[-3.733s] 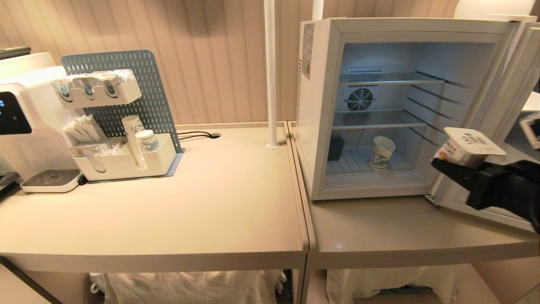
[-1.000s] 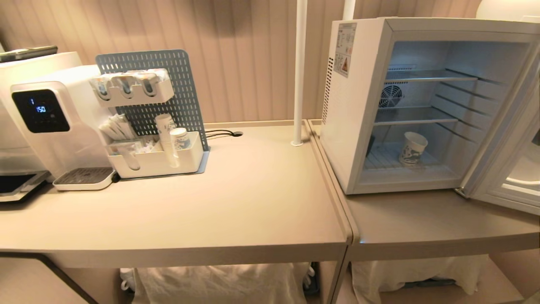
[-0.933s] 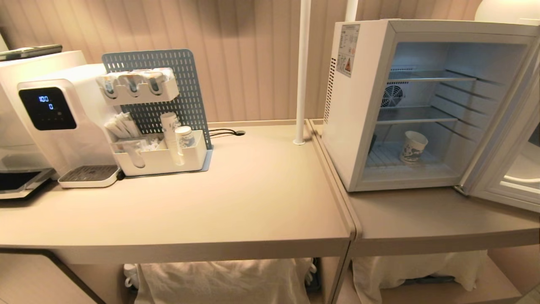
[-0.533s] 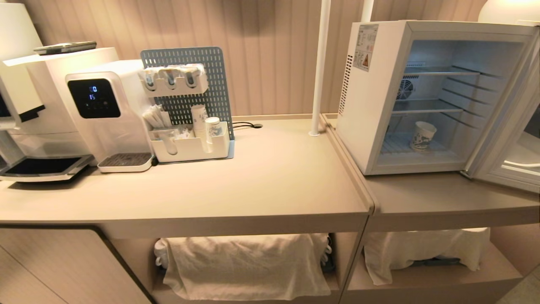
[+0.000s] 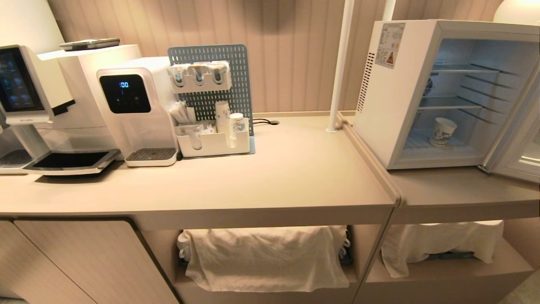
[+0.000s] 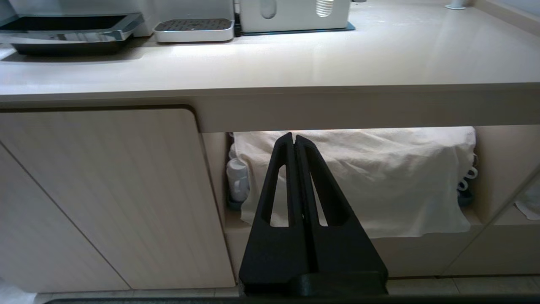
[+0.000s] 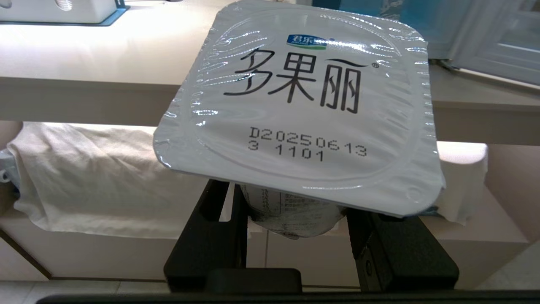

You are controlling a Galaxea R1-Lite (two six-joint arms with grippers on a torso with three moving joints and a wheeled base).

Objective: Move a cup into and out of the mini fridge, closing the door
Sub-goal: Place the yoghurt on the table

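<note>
Right gripper [image 7: 295,219] grips pot [image 7: 295,97], lid stamped "D20250613 3 1101".

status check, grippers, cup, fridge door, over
Left gripper shut, empty, low before the counter. Right gripper shut on foil-lidded pot. Cup upright on mini fridge floor, door open. Nothing blocking the opening.

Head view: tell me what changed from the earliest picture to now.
The camera pulled back and swung left. The right hand, with its foil-lidded pot, dropped out of the head view, still gripping it. The cup stays in the mini fridge; the door stays open.
</note>
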